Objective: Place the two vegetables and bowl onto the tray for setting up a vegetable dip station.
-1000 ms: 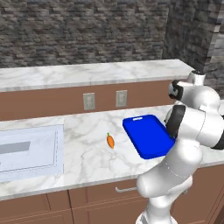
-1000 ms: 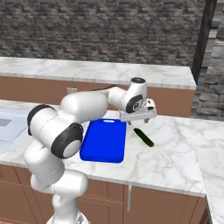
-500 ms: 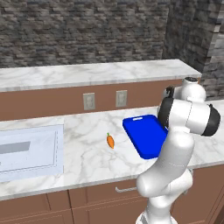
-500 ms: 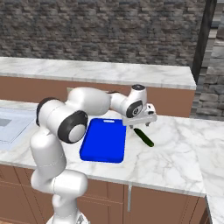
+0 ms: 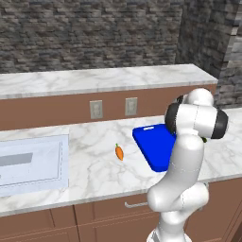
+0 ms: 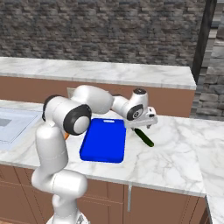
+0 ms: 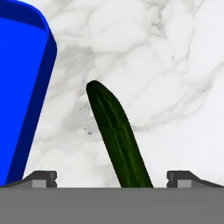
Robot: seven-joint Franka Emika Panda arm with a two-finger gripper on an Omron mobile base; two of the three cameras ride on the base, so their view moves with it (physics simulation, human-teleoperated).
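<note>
The arm is swinging rightward and lowering over the last second, bringing the gripper (image 6: 142,125) down over the cucumber (image 6: 144,137), which is lying on the marble counter (image 6: 175,153) just beside the right edge of the blue tray (image 6: 104,140). In the hand view the cucumber (image 7: 118,135) is running between the spread fingertips (image 7: 41,178), jaws fully apart, nothing gripped. The tray is carrying nothing yet; the carrot (image 5: 119,152) is lying on the counter left of it. Judgement: a first pick is being lined up.
</note>
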